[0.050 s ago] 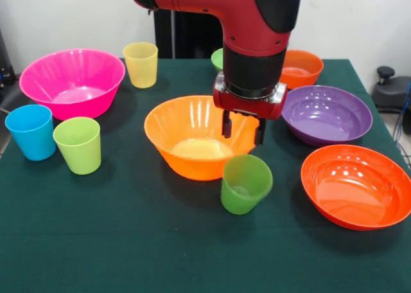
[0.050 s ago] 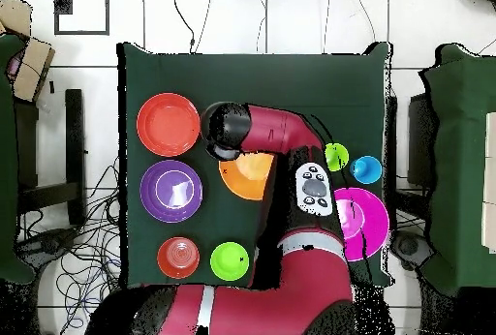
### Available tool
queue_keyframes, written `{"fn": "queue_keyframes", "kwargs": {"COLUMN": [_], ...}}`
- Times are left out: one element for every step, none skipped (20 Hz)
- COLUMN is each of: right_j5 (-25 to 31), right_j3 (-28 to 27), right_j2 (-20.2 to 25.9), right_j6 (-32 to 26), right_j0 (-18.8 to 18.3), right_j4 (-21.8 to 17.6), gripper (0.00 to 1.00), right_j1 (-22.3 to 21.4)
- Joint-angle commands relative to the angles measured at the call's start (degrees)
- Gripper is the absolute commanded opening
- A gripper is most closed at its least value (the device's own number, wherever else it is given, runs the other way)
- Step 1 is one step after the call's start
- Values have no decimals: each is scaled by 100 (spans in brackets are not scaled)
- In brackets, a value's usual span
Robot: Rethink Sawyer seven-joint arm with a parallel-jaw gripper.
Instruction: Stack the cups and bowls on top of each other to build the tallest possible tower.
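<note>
While nothing is stacked yet, the relation that matters is between the gripper (image 1: pixel 242 130) and the large orange bowl (image 1: pixel 192 137), which serves as the landmark for everything else. In the front view the gripper hangs just above that bowl's right-hand rim, its two dark fingers (image 1: pixel 226 124) pointing straight down with a clear gap between them and nothing held. The darker green cup (image 1: pixel 246 184) lies just in front of the bowl and slightly right, below and nearer the camera than the fingertips, upright but tilted a little, mouth up; its long axis is close to vertical. Whether it touches the bowl's wall I cannot tell. Judging from this, a short travel forward and down would bring the open jaws over the cup's rim. Right of the orange bowl sits the purple bowl (image 1: pixel 327 114), and in front of that the shallow red-orange bowl (image 1: pixel 357 186). Behind it to the right stands the small orange bowl (image 1: pixel 301 67), and the small green bowl (image 1: pixel 218 58) peeks out behind the arm. Well to the left are the pink bowl (image 1: pixel 72 81), the yellow cup (image 1: pixel 140 64), the blue cup (image 1: pixel 31 132) and the lime green cup (image 1: pixel 78 144), all upright and separate on the dark green table (image 1: pixel 128 241). No brand, label or readable writing shows anywhere.
</note>
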Motion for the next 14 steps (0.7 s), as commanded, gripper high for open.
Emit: {"fn": "queue_keyframes", "kwargs": {"right_j5": [300,291,289,301,328,379,383,351,330,315,251,204,184,170], "right_j3": [-197,-187,-180,-178,-187,-207,-200,-191,-152,-65,57,190,321,498], "right_j2": [563,562,561,564,547,535,540,542,568,598,618,629,635,631], "right_j6": [-504,-488,-480,-474,-451,-445,-443,-437,-452,-450,-430,-390,-357,-310], "right_j0": [-78,-79,-77,-82,-70,-64,-68,-71,-86,-96,-92,-79,-64,-41], "right_j4": [-344,-337,-337,-331,-329,-331,-324,-327,-316,-292,-278,-253,-232,-205], "gripper": [100,100,100,100,100,100,100,100,100,100,100,100,100,100], "right_j1": [134,130,127,124,125,127,121,118,108,72,11,-69,-162,-290]}}
